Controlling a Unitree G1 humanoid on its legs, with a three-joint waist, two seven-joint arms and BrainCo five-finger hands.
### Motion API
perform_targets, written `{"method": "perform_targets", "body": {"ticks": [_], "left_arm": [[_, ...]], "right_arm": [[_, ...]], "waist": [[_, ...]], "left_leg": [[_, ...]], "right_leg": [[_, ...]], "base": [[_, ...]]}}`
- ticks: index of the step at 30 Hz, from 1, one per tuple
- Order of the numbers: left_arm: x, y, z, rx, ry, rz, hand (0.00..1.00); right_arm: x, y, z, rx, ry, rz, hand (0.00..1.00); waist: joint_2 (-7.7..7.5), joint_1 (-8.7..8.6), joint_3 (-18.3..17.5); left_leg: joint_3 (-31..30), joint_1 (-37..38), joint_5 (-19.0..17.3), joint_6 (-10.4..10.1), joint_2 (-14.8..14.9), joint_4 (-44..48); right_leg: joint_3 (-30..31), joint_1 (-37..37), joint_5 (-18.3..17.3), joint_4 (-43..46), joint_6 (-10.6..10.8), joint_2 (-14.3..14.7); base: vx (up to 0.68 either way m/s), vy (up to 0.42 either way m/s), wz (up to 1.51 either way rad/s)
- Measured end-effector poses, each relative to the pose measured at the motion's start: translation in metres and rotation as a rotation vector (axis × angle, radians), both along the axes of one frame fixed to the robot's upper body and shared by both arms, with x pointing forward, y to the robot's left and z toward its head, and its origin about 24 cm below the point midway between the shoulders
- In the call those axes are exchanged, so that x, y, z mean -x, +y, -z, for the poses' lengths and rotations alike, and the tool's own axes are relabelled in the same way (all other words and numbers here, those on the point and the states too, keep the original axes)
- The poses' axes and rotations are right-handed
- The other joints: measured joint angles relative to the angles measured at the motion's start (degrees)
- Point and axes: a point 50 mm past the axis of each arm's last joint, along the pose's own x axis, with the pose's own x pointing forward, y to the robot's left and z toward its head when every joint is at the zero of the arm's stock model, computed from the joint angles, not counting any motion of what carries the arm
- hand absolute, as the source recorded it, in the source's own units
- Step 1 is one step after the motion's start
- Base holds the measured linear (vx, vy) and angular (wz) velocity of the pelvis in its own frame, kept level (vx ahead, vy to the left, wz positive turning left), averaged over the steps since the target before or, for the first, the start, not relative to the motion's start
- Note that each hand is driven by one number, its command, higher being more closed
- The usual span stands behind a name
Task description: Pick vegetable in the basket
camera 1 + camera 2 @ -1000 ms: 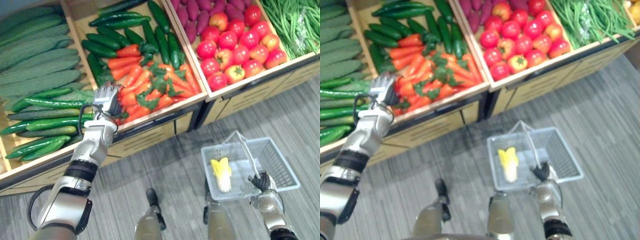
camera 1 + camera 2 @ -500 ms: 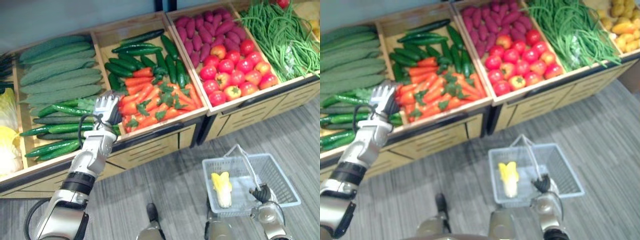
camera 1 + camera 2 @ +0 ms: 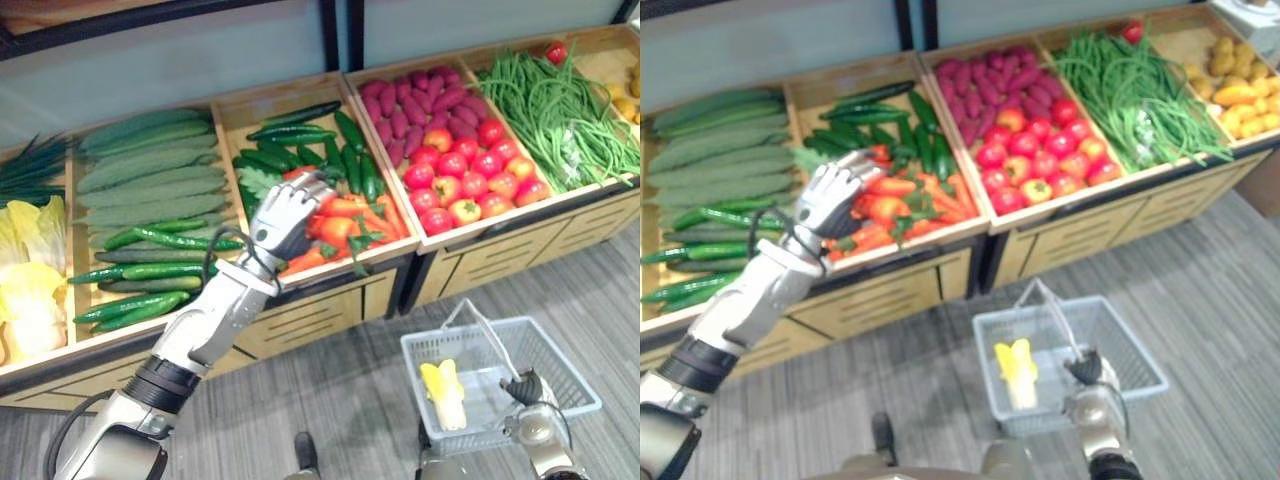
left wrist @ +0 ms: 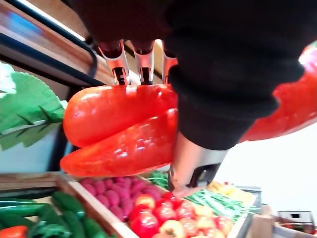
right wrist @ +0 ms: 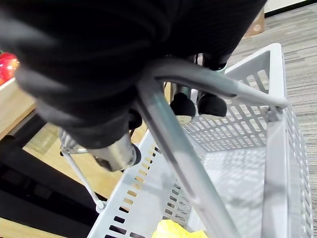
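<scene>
In the head views, the left arm reaches forward from the lower left. Its left hand (image 3: 288,215) sits back-up over the carrot crate (image 3: 345,268), fingers curled down. The carrots they grip show past the hand, on its right. Low on the right, the right hand (image 3: 524,388) is closed round the wire handle (image 3: 480,320) of the grey basket (image 3: 570,365), which is in front of the crates. The picture's edge cuts off that forearm. A yellow leafy vegetable (image 3: 443,390) lies in the basket.

In the left wrist view, we see the fingers (image 4: 121,59) wrapped over two carrots (image 4: 114,106), with the thumb (image 4: 190,168) pressing from the other side. The carrots are clear of the crate, and tomatoes (image 4: 148,218) lie beyond them. The dark cover hides the middle of them.

In the right wrist view, the dark fingertips (image 5: 183,106) hook round the handle bar above the basket's slotted wall. We make out only a scrap of the yellow vegetable at the edge.
</scene>
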Motion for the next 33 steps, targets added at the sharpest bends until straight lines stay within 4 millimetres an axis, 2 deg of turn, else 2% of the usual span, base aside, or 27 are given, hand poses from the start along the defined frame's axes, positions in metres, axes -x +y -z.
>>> {"method": "perform_targets", "body": {"ticks": [5,9,11,13,16,20,23,27,33], "left_arm": [[0.023,-0.035,0.008,-0.020,0.052,0.214,1.00],[0.042,-0.062,0.022,-0.022,0.134,0.376,1.00],[0.048,-0.072,0.028,-0.024,0.166,0.420,1.00],[0.057,-0.086,0.037,-0.022,0.208,0.481,1.00],[0.064,-0.098,0.046,-0.026,0.256,0.528,1.00],[0.068,-0.108,0.058,-0.020,0.333,0.561,1.00],[0.068,-0.111,0.064,-0.024,0.359,0.563,1.00],[0.072,-0.117,0.069,-0.026,0.382,0.584,1.00],[0.074,-0.122,0.076,-0.021,0.413,0.587,1.00]], "right_arm": [[-0.012,0.006,-0.004,0.029,0.002,-0.054,1.00],[-0.017,0.013,-0.007,0.045,-0.001,-0.101,1.00],[-0.024,0.019,-0.014,0.053,-0.037,-0.139,1.00],[-0.032,0.028,-0.026,0.053,-0.093,-0.192,1.00],[-0.035,0.036,-0.040,0.057,-0.170,-0.234,1.00],[-0.029,0.043,-0.051,0.051,-0.244,-0.270,1.00],[-0.026,0.051,-0.058,0.048,-0.292,-0.309,1.00],[-0.018,0.056,-0.065,0.041,-0.334,-0.331,1.00],[-0.009,0.063,-0.079,0.030,-0.400,-0.356,1.00]], "waist": [[-0.06,0.03,-1.8],[-0.17,-0.08,-3.4],[-0.18,-0.21,-3.4],[-0.20,-1.03,-3.4],[-0.38,-1.56,-3.6],[-0.54,-1.71,-4.8],[-0.79,-2.91,-5.2],[-1.26,-3.08,-5.9],[-0.77,-2.95,-6.9]], "left_leg": [[0.9,0.4,-0.2,-0.3,0.0,0.0],[1.8,0.6,-0.2,-0.3,0.0,0.0],[2.5,0.8,-0.2,-0.3,0.1,0.0],[3.0,1.5,-0.3,-0.5,0.1,0.0],[4.2,1.7,-0.5,-0.7,0.3,0.0],[5.7,2.5,-1.0,-1.2,0.7,0.0],[6.4,3.0,-1.2,-1.4,0.7,0.0],[8.8,4.5,-2.1,-1.9,0.9,0.0],[10.3,5.4,-2.5,-2.4,2.0,0.3]], "right_leg": [[0.7,-0.2,-0.2,0.0,-0.2,0.0],[1.6,-0.8,-0.2,0.3,-0.2,0.0],[2.1,-1.1,-0.2,0.7,-0.2,0.1],[2.8,-1.1,-0.2,0.9,-0.2,0.2],[3.6,-1.8,-0.2,1.0,-0.2,0.5],[4.9,-2.0,-0.2,1.0,-0.2,1.1],[5.6,-2.1,-0.2,0.9,-0.2,1.3],[7.8,-2.2,-0.2,0.9,-0.2,1.8],[8.3,-2.1,-0.3,0.8,-0.4,3.1]], "base": [[-0.03,0.022,-0.08],[-0.01,0.016,-0.11],[-0.01,0.021,-0.17],[0.00,0.017,-0.14],[0.01,0.013,-0.17],[0.03,0.010,-0.20],[0.03,0.021,-0.17],[0.03,0.018,-0.28],[0.04,0.006,-0.12]]}}
